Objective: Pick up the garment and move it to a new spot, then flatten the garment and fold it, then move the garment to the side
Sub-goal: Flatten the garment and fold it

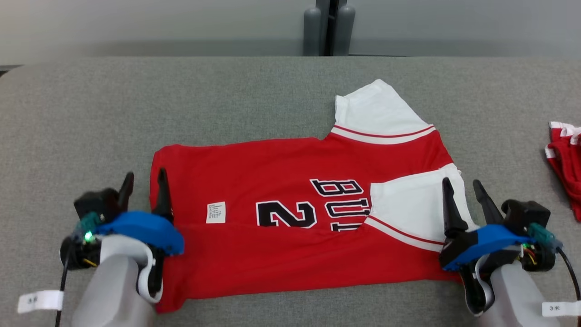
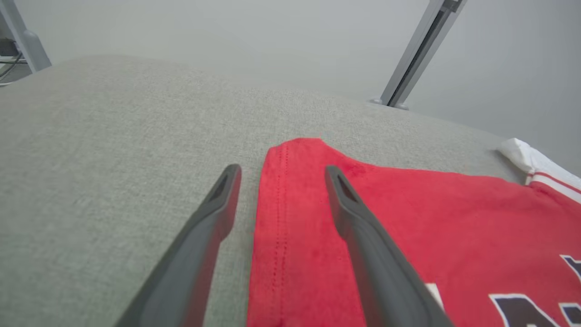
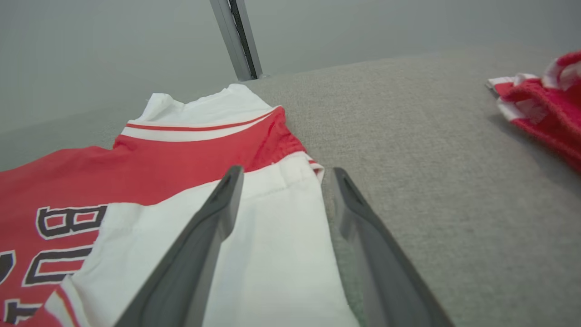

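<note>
A red shirt (image 1: 290, 213) lies flat on the grey bench (image 1: 181, 100), in the middle of the head view and a little below centre. Its long axis runs left to right across the frame: the stitched hem is at the left end, and the shoulders and white sleeves point right. One white sleeve (image 1: 376, 111) sticks out toward the upper right, and the other is folded in over the chest. The near long edge is turned up over the front, so its crease cuts across the bottom of the black "2" and the letters beside it. A small white label (image 1: 216, 212) sits on the red cloth left of the number.

The left tool (image 1: 145, 175) is at the lower left of the head view, its fingers parted wide with nothing between them. In the left wrist view, the left tool (image 2: 281, 170) straddles the hem — one finger over bare bench, the other over red cloth.

The right tool (image 1: 462, 182) is at the lower right, also spread and holding nothing. In its own view, the right tool (image 3: 287, 171) has one finger over the folded-in white sleeve and the other over the bench, just past the sleeve's edge.

A second red and white piece of clothing (image 1: 565, 159) lies bunched at the right edge, well apart from the shirt.
</note>
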You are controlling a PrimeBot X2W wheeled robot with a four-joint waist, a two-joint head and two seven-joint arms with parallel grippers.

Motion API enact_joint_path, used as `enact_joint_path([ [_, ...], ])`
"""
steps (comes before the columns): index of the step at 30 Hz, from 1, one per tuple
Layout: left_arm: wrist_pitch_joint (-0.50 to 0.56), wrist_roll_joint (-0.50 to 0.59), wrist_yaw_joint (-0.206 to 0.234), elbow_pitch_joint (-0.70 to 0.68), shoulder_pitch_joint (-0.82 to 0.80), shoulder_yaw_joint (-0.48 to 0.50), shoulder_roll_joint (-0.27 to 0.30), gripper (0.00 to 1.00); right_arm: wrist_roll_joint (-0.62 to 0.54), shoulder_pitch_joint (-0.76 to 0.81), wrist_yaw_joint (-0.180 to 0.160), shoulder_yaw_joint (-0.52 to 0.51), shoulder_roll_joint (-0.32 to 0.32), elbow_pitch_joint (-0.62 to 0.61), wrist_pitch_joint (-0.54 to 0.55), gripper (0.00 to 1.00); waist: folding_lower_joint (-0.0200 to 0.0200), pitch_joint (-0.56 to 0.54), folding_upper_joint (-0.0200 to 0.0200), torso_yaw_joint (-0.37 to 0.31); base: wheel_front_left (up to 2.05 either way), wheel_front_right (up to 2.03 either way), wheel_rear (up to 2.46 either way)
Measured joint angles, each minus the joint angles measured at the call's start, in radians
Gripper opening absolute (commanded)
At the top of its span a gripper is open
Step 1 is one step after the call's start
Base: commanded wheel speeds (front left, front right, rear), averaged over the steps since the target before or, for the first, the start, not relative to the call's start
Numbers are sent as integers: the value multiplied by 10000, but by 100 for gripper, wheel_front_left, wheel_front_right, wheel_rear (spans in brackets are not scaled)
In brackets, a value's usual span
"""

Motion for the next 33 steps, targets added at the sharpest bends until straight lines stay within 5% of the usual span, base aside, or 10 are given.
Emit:
enact_joint_path([
  [17, 502, 385, -284, 3108, -2767, -654, 545, 100, 75, -1347, 0, 941, 0, -186, 0, 100, 0, 1232, 0, -127, 0, 0, 0],
  [18, 497, 445, -305, 3361, -2947, -727, 571, 47, -92, -1546, 0, 1001, 0, -128, 0, 100, 0, 1278, 0, -118, 0, 0, 0],
  [20, 453, 491, -380, 3538, -3125, -853, 573, 0, -257, -1840, 0, 1011, -2, -25, 88, 100, -1, 1327, 0, -91, 0, 0, 0],
  [33, -464, 727, -577, 3436, -3892, -1440, 86, 0, -861, -4363, 0, 754, -1005, 1561, 2775, 100, -1, 1517, 0, 819, 0, 0, 0],
])
